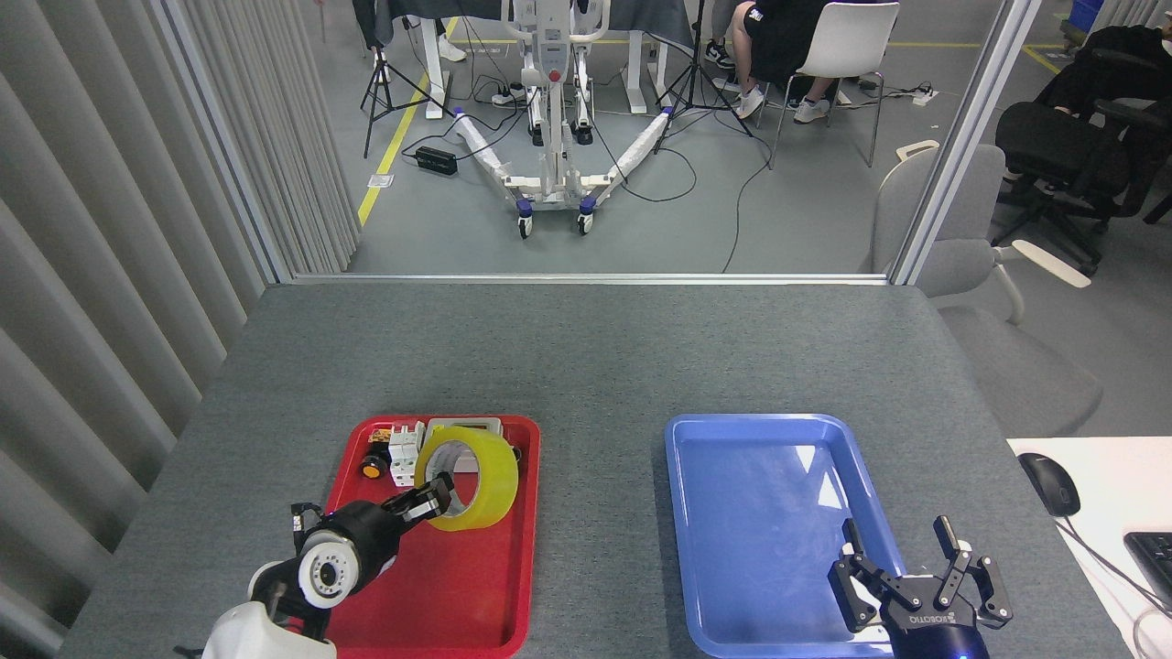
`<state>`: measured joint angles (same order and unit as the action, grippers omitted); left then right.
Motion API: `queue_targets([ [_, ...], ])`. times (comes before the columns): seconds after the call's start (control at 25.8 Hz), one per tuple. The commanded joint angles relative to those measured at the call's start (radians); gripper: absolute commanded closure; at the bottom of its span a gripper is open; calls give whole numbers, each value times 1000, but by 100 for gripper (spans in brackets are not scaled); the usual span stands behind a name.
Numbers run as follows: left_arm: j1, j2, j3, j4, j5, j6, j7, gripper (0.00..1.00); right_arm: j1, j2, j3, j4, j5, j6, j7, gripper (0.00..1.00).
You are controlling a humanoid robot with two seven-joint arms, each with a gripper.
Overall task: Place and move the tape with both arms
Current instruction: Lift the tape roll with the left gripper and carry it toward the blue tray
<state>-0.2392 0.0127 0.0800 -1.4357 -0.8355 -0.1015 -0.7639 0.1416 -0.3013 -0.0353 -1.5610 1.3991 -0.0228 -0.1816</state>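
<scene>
Your yellow packing tape roll (469, 477) is up off the red tray (476, 586), tilted on edge above it and partly hiding the grey switch box (465, 425). Your left gripper (428, 500) has its fingers clamped on the roll's near rim. Your right gripper (916, 572) hangs over the blue tray's (696, 549) near right corner, fingers spread, holding nothing.

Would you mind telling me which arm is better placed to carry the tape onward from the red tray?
Left. Its pincer already grips the tape, tilted up above the red tray. The right pincer hangs open over the blue tray, well placed to receive it later.
</scene>
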Motion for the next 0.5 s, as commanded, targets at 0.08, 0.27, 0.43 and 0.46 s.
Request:
queue_targets([
  [0.08,92,15,30,-57,306,-351,-207,100,0,2,-5,-1,23,3,1,1],
  [0.27,218,-69,-146,-170,403,-397,-290,100,-42,4,-9,-1,18,1,1,1],
  [0.43,261,-65,-259,-176,565,-397,-311,100,-59,16,-11,-10,3,-23,2,1],
  [0.46,265,-63,-270,-178,615,-396,-328,100,-62,24,-15,-14,-14,-55,2,1],
])
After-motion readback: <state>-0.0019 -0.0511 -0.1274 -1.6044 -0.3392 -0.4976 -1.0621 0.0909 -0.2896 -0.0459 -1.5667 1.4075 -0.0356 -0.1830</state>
